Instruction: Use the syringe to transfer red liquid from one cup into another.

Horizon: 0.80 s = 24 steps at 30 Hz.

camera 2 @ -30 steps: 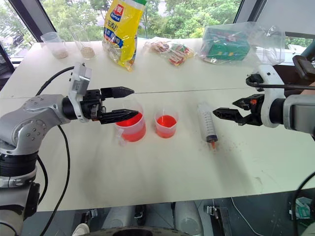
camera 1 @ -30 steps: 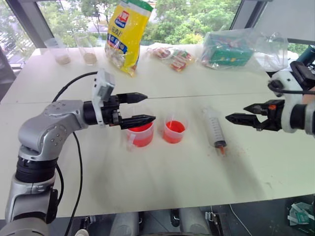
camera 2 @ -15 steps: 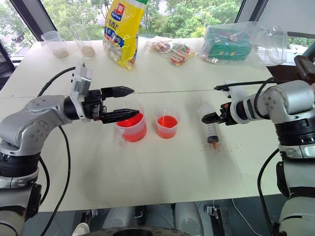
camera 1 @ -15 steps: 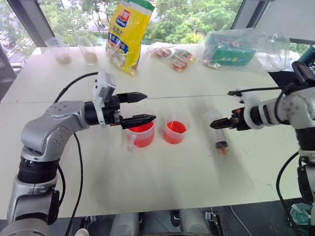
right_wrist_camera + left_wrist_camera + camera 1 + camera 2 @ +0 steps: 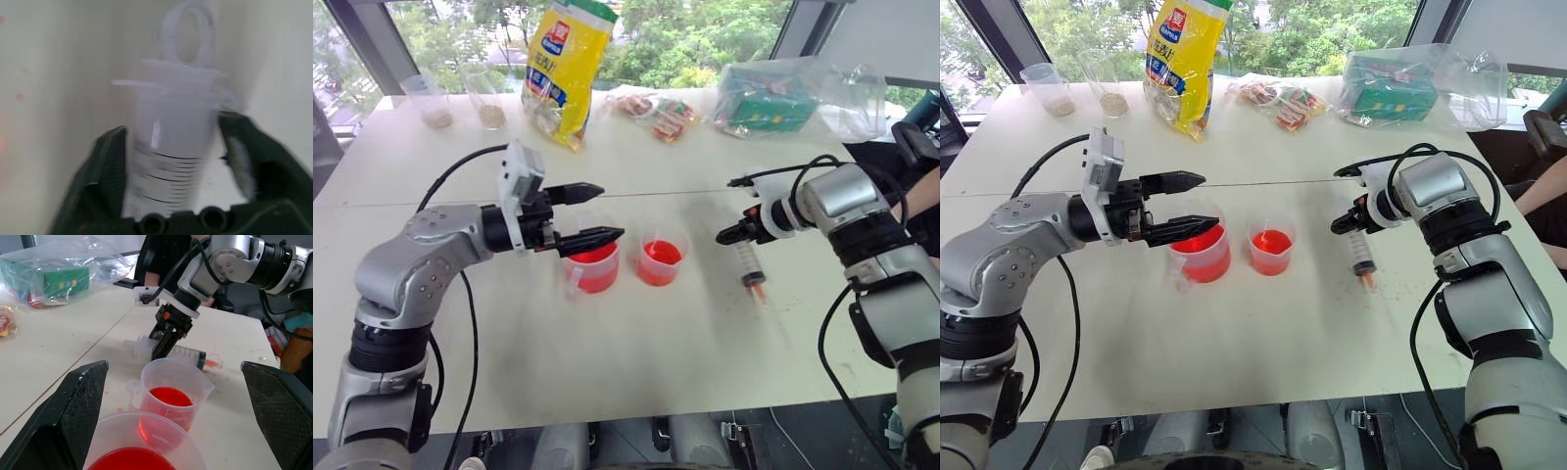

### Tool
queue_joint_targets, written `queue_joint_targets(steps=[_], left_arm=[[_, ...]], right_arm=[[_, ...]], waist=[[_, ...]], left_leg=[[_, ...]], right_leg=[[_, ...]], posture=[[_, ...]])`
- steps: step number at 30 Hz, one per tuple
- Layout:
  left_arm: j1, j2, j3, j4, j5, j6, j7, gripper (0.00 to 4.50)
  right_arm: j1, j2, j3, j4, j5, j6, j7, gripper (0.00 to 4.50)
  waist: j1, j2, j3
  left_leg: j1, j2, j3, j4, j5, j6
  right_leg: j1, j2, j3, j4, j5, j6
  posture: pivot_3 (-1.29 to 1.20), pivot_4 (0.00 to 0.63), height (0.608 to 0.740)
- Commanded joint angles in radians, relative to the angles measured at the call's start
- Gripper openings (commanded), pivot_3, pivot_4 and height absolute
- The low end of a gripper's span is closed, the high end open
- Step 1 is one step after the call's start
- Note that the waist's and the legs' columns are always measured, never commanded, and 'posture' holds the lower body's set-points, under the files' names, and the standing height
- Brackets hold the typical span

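White counter (image 5: 636,392): left tool (image 5: 592,214) hangs apart over handled cup (image 5: 592,269), clearing access. Smaller cup (image 5: 662,261) lies between the tools. Right tool (image 5: 1343,222) is clamped on syringe (image 5: 746,263) barrel, still flat, probably for lifting.

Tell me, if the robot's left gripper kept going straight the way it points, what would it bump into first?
Probably nothing soon. The open left gripper points level above the larger clear handled cup of red liquid; the smaller clear cup sits lower. Farther on, it might meet the right gripper at the clear plastic syringe, though depth is unclear.
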Motion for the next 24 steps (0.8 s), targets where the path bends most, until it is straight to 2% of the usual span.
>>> queue_joint_targets(steps=[1,4,7,12,17,20,24], left_arm=[[-0.002,0.014,0.033,-0.038,-0.007,-0.015,0.001,4.5],[-0.011,0.019,0.032,-0.029,-0.002,-0.022,-0.007,4.5],[-0.033,0.019,0.023,-0.003,0.008,-0.03,-0.019,4.5],[-0.097,0.028,0.029,0.064,0.015,-0.037,-0.047,4.5],[-0.172,0.059,0.063,0.144,0.012,-0.035,-0.067,4.5],[-0.227,0.084,0.069,0.198,0.021,-0.039,-0.091,4.5],[-0.273,0.113,0.071,0.268,0.05,-0.055,-0.116,4.5]], right_arm=[[0.025,0.021,0.037,0.009,-0.057,-0.019,0.068,1.36],[0.041,0.027,0.001,0.001,-0.083,-0.008,0.073,1.35],[0.055,0.008,-0.121,-0.04,-0.073,0.045,0.024,1.35],[0.136,-0.008,-0.519,-0.408,0.07,0.069,-0.04,1.35],[0.173,0.144,-0.822,-0.747,0.272,-0.008,-0.098,1.35],[0.174,0.277,-0.872,-0.876,0.401,-0.044,-0.117,1.35],[0.221,0.43,-0.809,-0.956,0.462,-0.202,-0.101,1.35]], waist=[[-0.001,0.0,0.0],[0.0,0.0,0.0],[0.002,-0.001,-0.001],[0.008,0.001,0.001],[0.001,0.002,0.001],[-0.001,0.002,0.001],[0.003,0.002,0.001]], left_leg=[[0.0,0.0,0.0,0.0,0.0,0.0],[0.001,0.0,0.0,0.0,0.0,0.0],[0.001,0.0,0.0,0.0,0.0,-0.001],[-0.002,0.0,-0.001,0.0,0.0,-0.001],[-0.002,0.001,-0.001,-0.001,0.0,-0.001],[-0.001,0.002,-0.002,-0.001,0.001,-0.001],[-0.001,0.001,-0.001,-0.001,0.001,-0.001]], right_leg=[[0.0,0.0,0.0,0.001,0.0,0.0],[0.0,0.0,0.0,0.002,0.0,0.0],[0.001,0.0,0.0,0.001,0.0,0.0],[-0.001,-0.001,-0.001,0.001,0.0,0.0],[-0.002,0.0,-0.001,0.002,0.0,0.0],[-0.002,0.002,-0.002,0.002,0.0,0.0],[-0.002,0.001,-0.001,0.003,0.0,0.0]], posture=[[0.0,0.15,0.74],[0.0,0.15,0.74],[0.0,0.15,0.74],[0.0,0.15,0.74],[0.0,0.15,0.74],[0.0,0.15,0.74],[0.0,0.15,0.74]])
